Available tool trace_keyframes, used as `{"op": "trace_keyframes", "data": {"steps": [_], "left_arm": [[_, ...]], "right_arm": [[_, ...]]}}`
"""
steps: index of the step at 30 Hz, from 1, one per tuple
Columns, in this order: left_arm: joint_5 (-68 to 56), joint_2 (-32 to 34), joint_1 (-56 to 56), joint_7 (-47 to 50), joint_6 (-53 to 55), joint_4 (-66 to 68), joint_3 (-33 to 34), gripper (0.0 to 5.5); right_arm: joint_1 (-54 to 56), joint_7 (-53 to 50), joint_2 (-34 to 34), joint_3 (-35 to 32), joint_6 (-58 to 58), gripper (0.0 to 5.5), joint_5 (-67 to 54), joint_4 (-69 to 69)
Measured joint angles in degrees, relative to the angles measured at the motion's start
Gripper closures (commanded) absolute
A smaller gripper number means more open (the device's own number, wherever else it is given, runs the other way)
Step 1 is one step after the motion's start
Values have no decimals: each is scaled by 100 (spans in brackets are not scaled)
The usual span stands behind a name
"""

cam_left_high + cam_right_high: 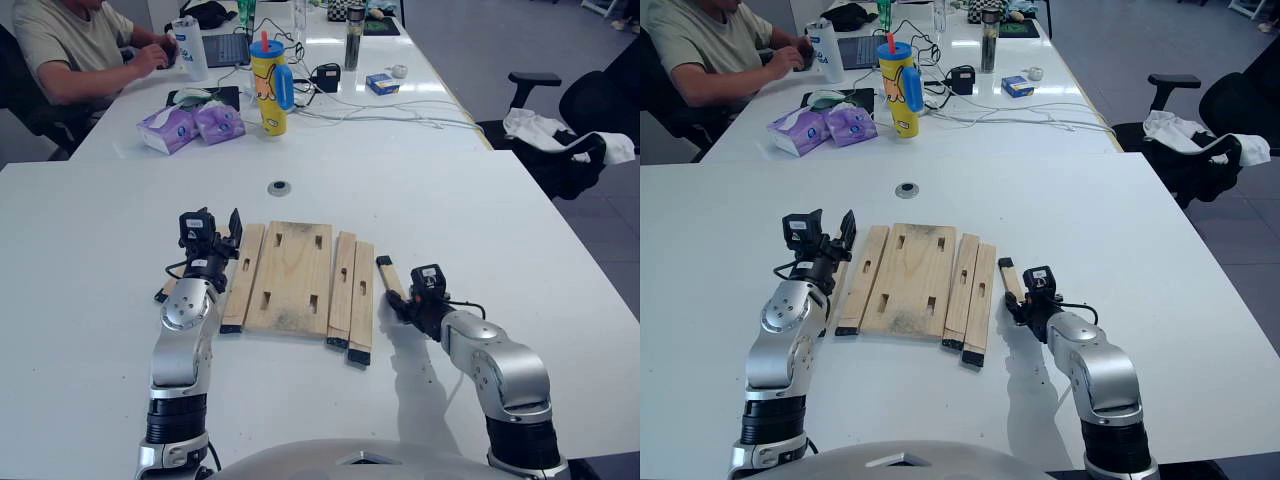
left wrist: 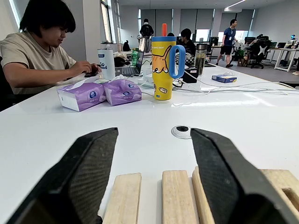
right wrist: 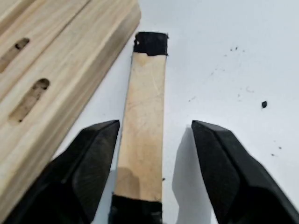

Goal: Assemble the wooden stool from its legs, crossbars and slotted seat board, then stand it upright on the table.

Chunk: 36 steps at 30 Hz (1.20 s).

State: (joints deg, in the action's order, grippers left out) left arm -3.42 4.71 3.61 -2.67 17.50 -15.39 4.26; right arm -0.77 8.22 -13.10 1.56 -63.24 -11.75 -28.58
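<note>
The slotted seat board (image 1: 287, 276) lies flat mid-table. Two slotted leg planks lie along its left side and two more (image 1: 352, 290) along its right. My left gripper (image 1: 217, 238) is open at the far end of the left planks, its fingers (image 2: 81, 175) standing over one of them and a thin wooden bar (image 2: 176, 198). To the right of the planks lies a short crossbar (image 3: 144, 126) with black ends. My right gripper (image 1: 396, 300) is open and straddles it, one finger (image 3: 93, 154) on each side, without gripping.
A round table grommet (image 1: 279, 187) sits behind the board. Farther back stand a yellow cup (image 1: 268, 85), tissue packs (image 1: 192, 125) and loose cables (image 1: 400, 115). An office chair (image 1: 570, 130) stands off the table's right edge. Bare table lies in front and at both sides.
</note>
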Motion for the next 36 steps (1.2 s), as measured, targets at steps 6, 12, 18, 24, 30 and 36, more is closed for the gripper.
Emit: {"op": "trace_keyframes", "data": {"steps": [6,12,18,24,30,36], "left_arm": [[2,-3,8,16,-7,45,-5,263],[-12,12,73,-21,-6,54,-30,263],[-35,19,112,-37,-7,124,-29,263],[-601,7,543,-334,298,281,143,263],[-2381,-151,1238,-1243,1737,269,223,263],[-4205,-589,1765,-1256,2874,406,816,263]], "right_arm": [[123,86,97,147,73,261,-44,54],[246,18,-33,102,74,345,129,432],[260,100,-48,120,156,418,126,510],[288,176,-26,102,712,418,143,753],[1012,667,158,-41,2459,418,-36,848],[1134,1627,202,502,3388,418,-364,838]]}}
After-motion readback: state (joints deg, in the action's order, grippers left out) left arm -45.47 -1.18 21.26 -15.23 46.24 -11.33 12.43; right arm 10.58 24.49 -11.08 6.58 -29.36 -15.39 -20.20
